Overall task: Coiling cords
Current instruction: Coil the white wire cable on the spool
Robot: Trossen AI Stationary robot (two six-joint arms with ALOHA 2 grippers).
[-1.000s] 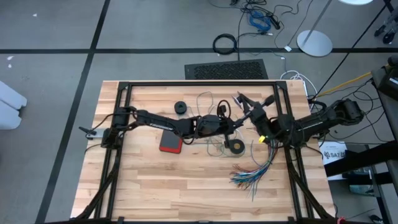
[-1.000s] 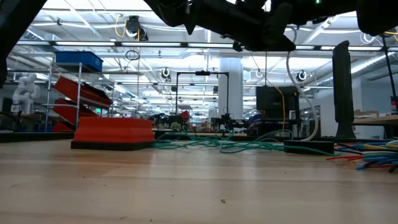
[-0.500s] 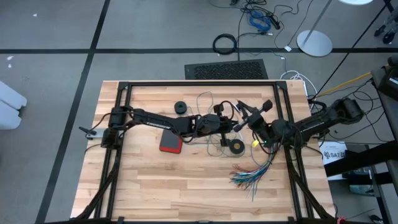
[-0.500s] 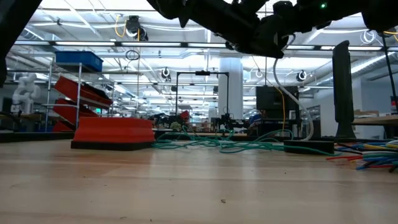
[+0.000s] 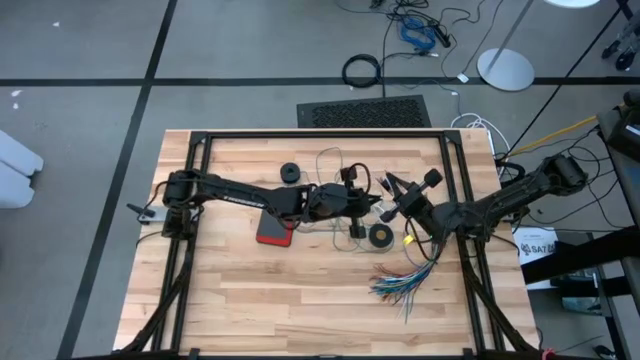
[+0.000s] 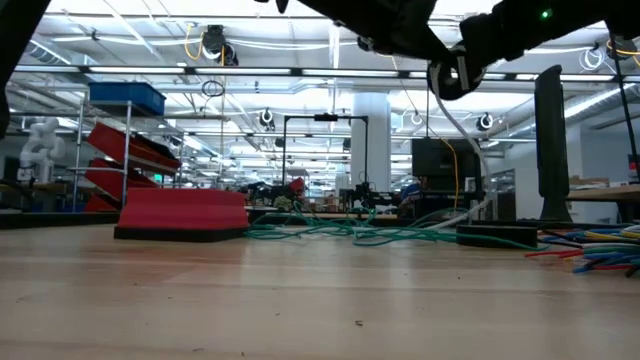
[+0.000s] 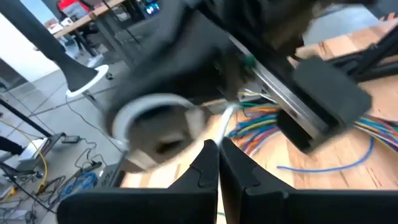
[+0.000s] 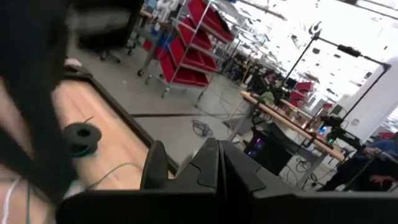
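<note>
White cord [image 7: 225, 122] in shut left gripper [image 7: 218, 163].

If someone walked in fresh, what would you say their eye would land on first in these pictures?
Probably the two dark arms meeting over the table's middle, the left gripper and right gripper both shut and almost touching. A white cord hangs from them down to the wood. After that, the red block beside the left arm, and the fanned multicoloured wires near the right arm.

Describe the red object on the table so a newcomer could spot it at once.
On the wooden table, look just left of centre, beneath the left arm's forearm. The flat red block lies there on a dark base, the only solid red thing, unlike the black rings and thin cords nearby.
</note>
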